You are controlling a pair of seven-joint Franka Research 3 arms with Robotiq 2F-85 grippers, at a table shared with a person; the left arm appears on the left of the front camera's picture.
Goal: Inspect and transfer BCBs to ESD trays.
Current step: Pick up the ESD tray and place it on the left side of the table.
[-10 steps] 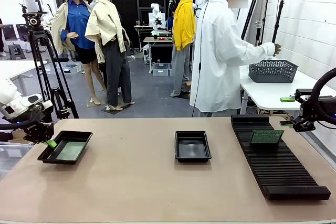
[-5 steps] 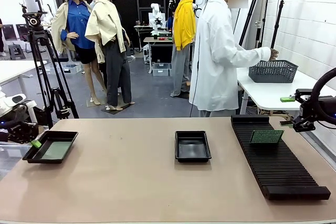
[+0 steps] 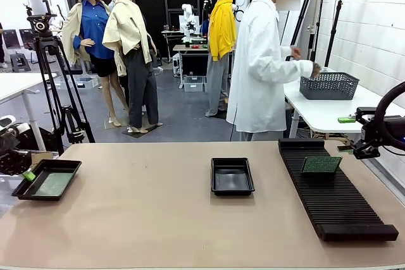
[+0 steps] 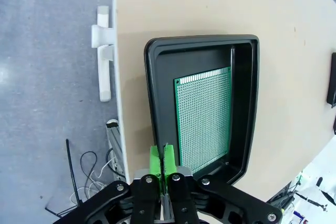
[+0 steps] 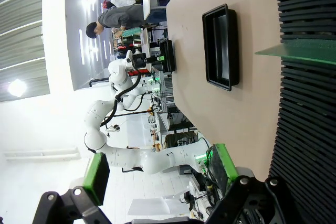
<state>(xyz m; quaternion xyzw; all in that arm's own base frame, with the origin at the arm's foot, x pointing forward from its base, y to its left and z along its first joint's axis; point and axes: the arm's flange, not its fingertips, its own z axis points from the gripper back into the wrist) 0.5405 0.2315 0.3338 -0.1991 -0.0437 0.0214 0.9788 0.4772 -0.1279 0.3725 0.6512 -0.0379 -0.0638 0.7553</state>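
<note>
Tray position is what changes most. Over the last second the left ESD tray [image 3: 38, 198] slides across the bench [image 3: 158, 219] toward the robot's left. Now it lies close to the bench's left edge, and as far as the left wrist view shows it is still fully on the surface.

The left tool [image 3: 26, 174] pulls it. Its fingers are pressed tight on the tray's near rim, and this grip stays the same through the whole second. One green BCB [image 3: 54, 184] lies flat on the tray floor and travels with it, without any shift that I can see.

The right tool [image 3: 357, 150] does not move. It hangs beside the black rack [image 3: 342, 207] with its jaws fully apart and nothing between them. A second BCB [image 3: 321, 165] stands upright in a slot of the rack, untouched. The middle ESD tray [image 3: 233, 192] has no board in it.

For the task, I judge that one board is already transferred and its tray is being put aside. The board in the rack probably goes next to the middle tray.
</note>
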